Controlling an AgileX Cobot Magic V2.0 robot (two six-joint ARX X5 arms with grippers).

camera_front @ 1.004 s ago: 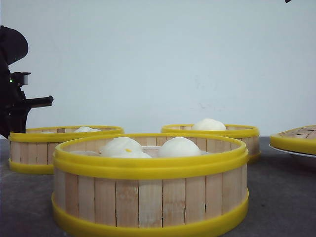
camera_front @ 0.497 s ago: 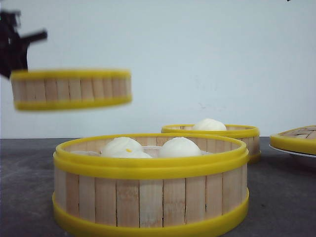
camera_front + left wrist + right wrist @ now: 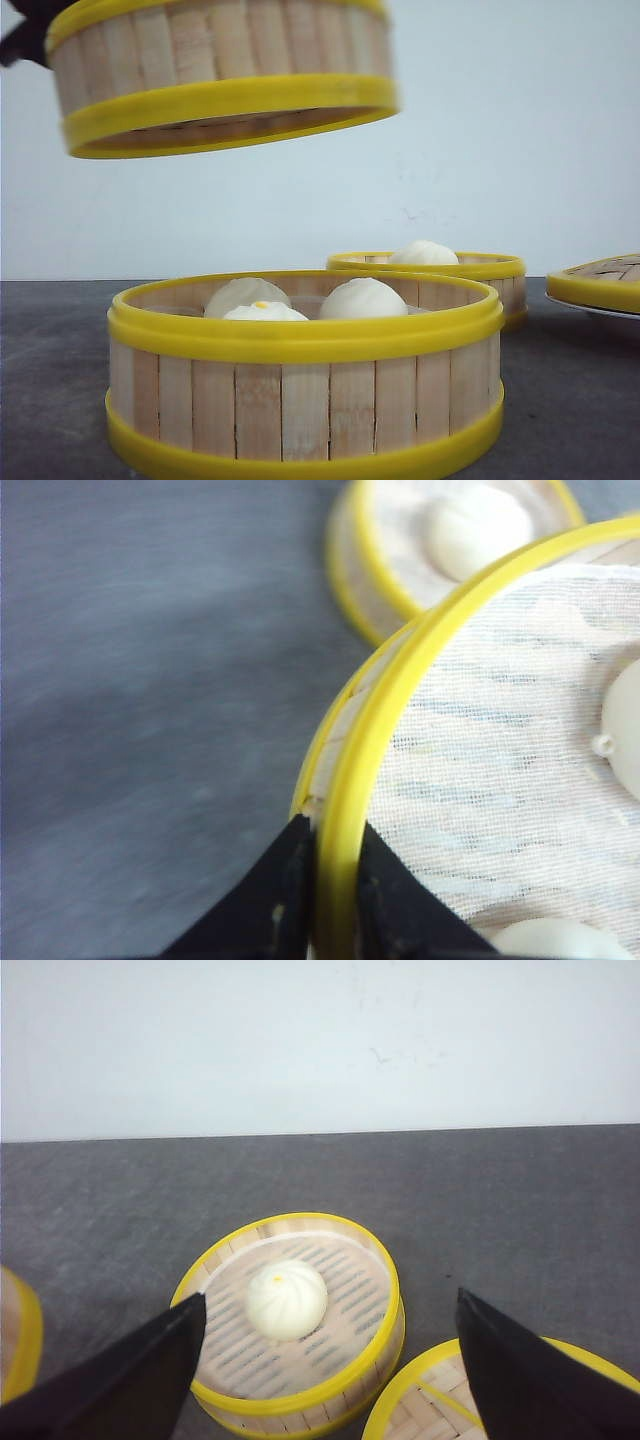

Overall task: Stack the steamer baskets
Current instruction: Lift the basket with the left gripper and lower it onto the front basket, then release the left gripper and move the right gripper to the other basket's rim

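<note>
High above the near steamer basket point(image 3: 305, 370), the left end effector point(image 3: 325, 880) pinches the rim of the lifted basket point(image 3: 225, 75), which tilts; a one-sided grip could let it slip or land askew.

three steamer baskets point(image 3: 225, 75) point(image 3: 305, 375) point(image 3: 430, 272), one woven lid point(image 3: 598, 280), and four white buns visible across the baskets on the counter point(image 3: 570, 400).

L claw point(image 3: 322, 900) clamped (raised); R claw point(image 3: 330, 1360) agape.
</note>
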